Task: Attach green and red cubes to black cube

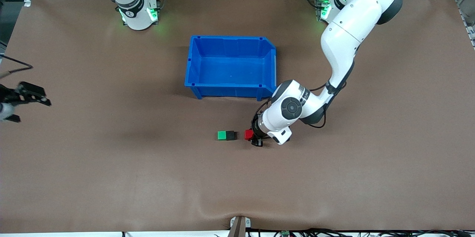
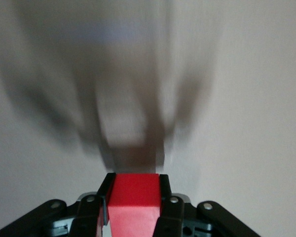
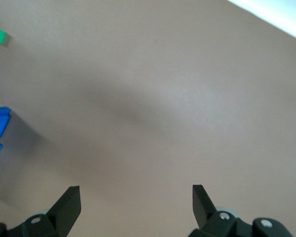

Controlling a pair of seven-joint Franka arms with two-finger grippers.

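Red cube point(image 2: 133, 203) sat clamped in the left tool point(image 1: 255, 138), low beside the black cube point(image 1: 231, 135) | green cube point(image 1: 222, 135) touched black cube on worktop point(image 1: 111, 162) | right tool point(image 3: 135, 202) waited, spread wide, holding nothing.

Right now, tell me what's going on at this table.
The left gripper is shut on the red cube, close beside the black cube with a small gap between them. The green cube already sits against the black cube, on its side toward the right arm's end. The right gripper waits open over the right arm's end of the table. The blue bin holds no cubes.
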